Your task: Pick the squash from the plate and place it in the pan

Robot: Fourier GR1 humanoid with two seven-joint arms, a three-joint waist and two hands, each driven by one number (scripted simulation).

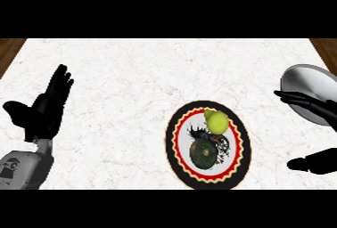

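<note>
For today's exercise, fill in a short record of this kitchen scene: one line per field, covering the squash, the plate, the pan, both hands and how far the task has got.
squash: dark green squash lying on the plate, lower half
other item on plate: yellow-green fruit, upper half
plate: black-rimmed plate on the white counter, right of centre
pan: silver pan at the right edge, partly out of view
left hand: left hand open, fingers up, resting at the left
right hand: right hand open, in front of the pan, holding nothing
task stage: squash not yet picked up
</note>
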